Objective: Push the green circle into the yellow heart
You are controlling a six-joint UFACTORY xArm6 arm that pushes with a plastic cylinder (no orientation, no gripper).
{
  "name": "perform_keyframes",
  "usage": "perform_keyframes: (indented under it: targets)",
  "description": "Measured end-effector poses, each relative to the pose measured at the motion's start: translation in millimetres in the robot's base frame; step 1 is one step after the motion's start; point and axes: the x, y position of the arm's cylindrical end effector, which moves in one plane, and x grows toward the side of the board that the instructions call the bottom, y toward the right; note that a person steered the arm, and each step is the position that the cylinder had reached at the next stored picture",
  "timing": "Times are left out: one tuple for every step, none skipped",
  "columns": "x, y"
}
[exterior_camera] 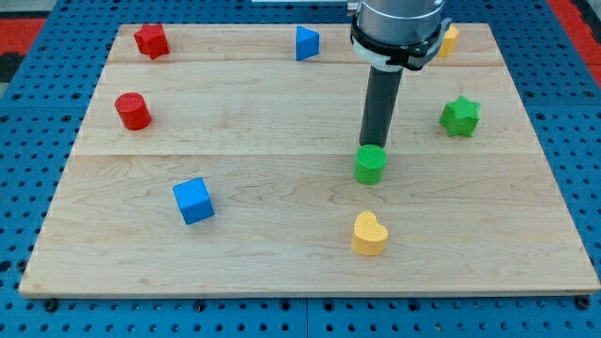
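The green circle is a short green cylinder a little right of the board's middle. The yellow heart lies below it, toward the view's bottom, with a clear gap between them. My tip is at the lower end of the dark rod, right at the green circle's upper edge and seemingly touching it. The rod rises to the arm's grey body at the view's top.
On the wooden board: a red star and red cylinder at the left, a blue cube lower left, a blue triangle at the top, a green star at the right, a yellow block partly behind the arm.
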Motion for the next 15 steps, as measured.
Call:
perform_keyframes:
  targets:
    - [12, 0]
    - [29, 0]
    - [31, 2]
    - [35, 33]
    - [35, 37]
    - [44, 31]
    - [58, 15]
    - [59, 5]
    - [59, 5]
    - [59, 4]
    - [59, 3]
    - [59, 2]
    - [57, 2]
    - [54, 2]
    - [49, 2]
